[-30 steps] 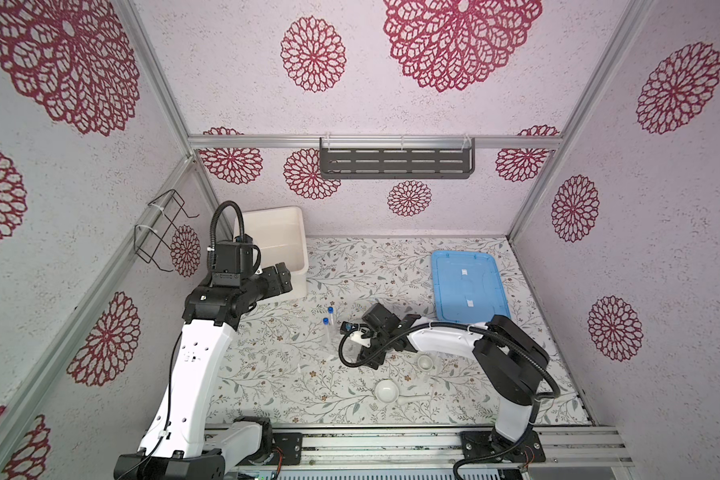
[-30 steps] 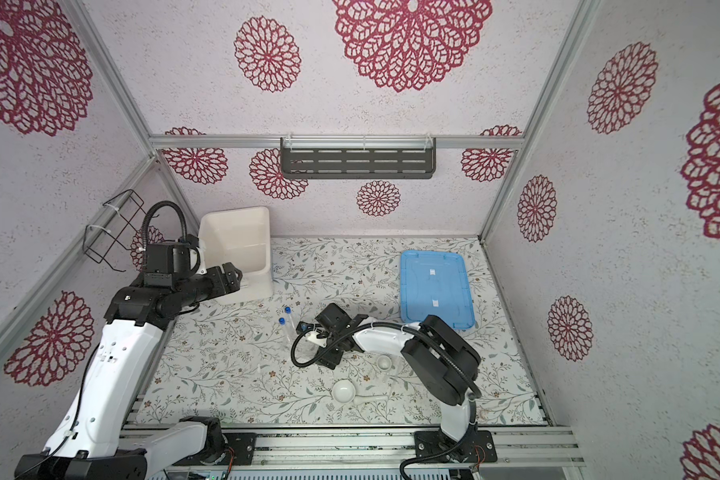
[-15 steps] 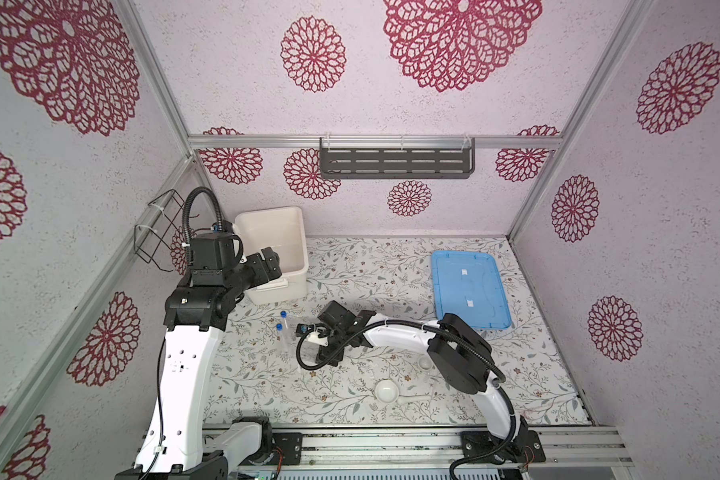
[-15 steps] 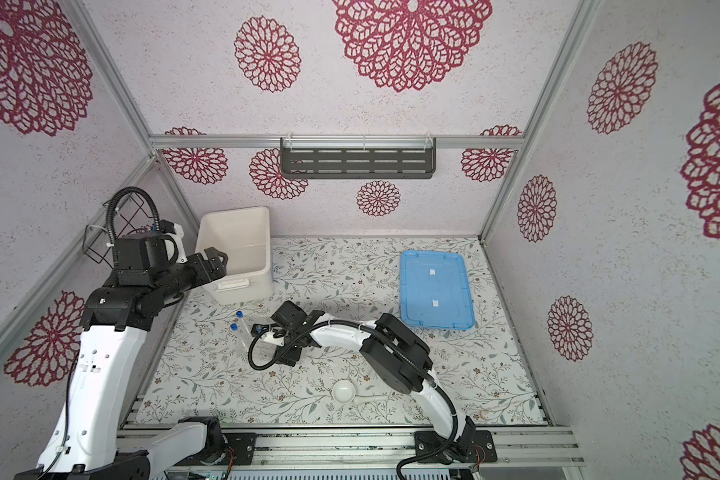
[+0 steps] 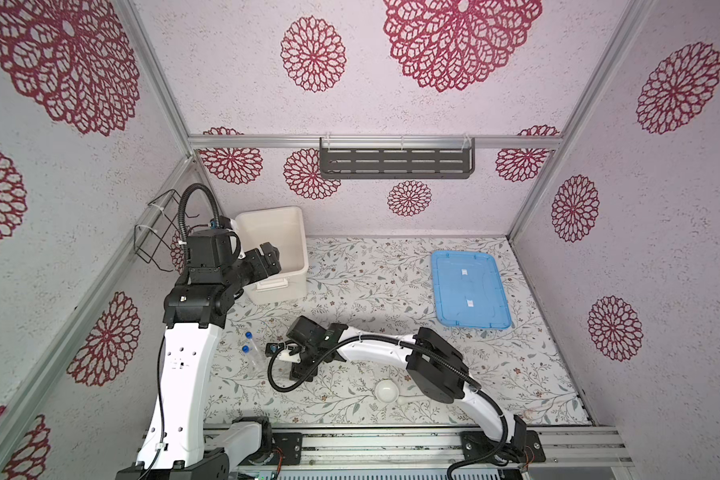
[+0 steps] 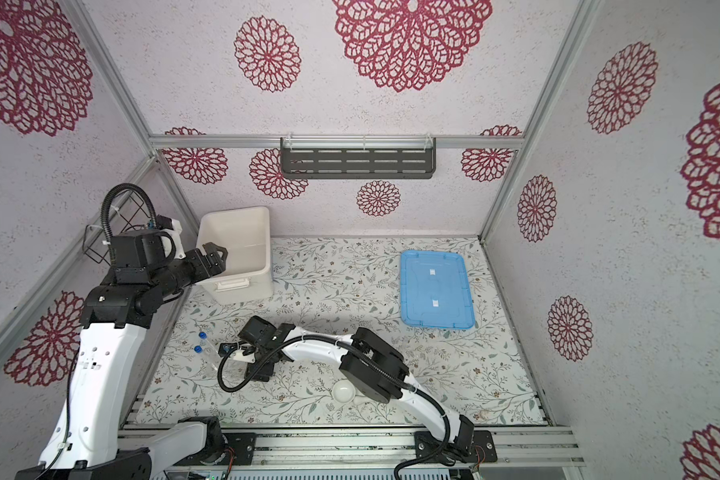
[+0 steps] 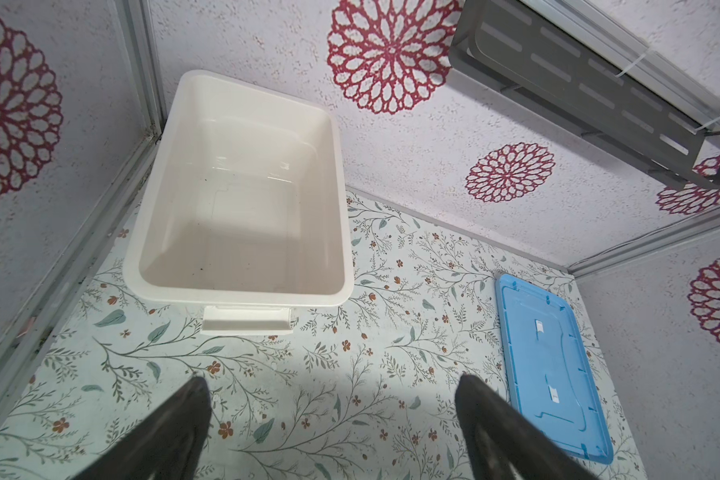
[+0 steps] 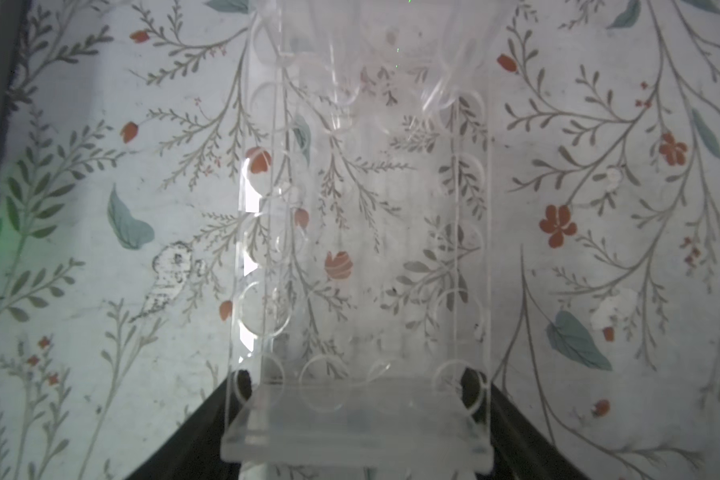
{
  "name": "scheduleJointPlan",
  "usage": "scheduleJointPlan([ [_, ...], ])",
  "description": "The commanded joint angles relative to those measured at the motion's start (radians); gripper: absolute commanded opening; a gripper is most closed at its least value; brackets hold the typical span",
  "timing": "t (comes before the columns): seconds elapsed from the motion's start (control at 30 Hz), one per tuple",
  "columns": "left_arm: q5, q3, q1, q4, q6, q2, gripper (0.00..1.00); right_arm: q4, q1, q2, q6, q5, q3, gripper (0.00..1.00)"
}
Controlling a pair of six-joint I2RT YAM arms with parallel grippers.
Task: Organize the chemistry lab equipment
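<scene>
Currently clamping one short end of the clear plastic rack point(image 8: 362, 208) between the fingers of the right gripper point(image 8: 354, 388), low over the worktop point(image 5: 371, 291), well out from the handle side of the white tub point(image 5: 275, 286). Holding the left gripper point(image 7: 331, 380) spread wide and empty, up close to that same handle side of the tub. Working just beside the two thin clear tubes with blue caps point(image 5: 246, 350), held in the rack and carried along with it. Reaching past a small round white bowl point(image 5: 386, 390), farther from the tub again; not seeing a second bowl anywhere.

Probably risking a slip: gripping slick plastic by one end only, so inviting a sagging or twisting far end on any quick swing. Also hanging a drooping black cable loop point(image 5: 273, 376) close to the tubes, chancing a nudge. Possibly misjudging the rack's edges, barely showing in both top views, and clipping the tub's rim if heading that way. Keeping only the left gripper up by the tub, so hardly courting a knock between grippers.
</scene>
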Motion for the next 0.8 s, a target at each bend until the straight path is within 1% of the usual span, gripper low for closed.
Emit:
scheduleJointPlan([
  [0.0, 0.007, 0.011, 0.015, 0.017, 0.002, -0.013, 0.95, -0.033, 0.039, 0.008, -0.016, -0.007, 0.054, 0.75],
  [0.13, 0.017, 0.008, 0.02, 0.015, 0.005, -0.01, 0.95, -0.018, 0.06, 0.012, -0.008, 0.011, 0.057, 0.76],
  [0.23, 0.027, 0.005, 0.022, 0.017, 0.004, -0.005, 0.95, -0.038, 0.063, 0.022, -0.002, 0.024, 0.081, 0.76],
  [0.5, 0.029, 0.003, 0.026, 0.021, 0.003, -0.004, 0.96, -0.07, 0.067, 0.043, -0.005, 0.018, 0.117, 0.8],
  [0.67, 0.025, 0.003, 0.029, 0.017, 0.004, -0.005, 0.95, -0.068, 0.066, 0.038, -0.007, 0.004, 0.117, 0.85],
  [0.77, 0.02, 0.006, 0.03, 0.014, 0.004, -0.006, 0.95, -0.066, 0.064, 0.033, 0.0, 0.002, 0.117, 0.84],
])
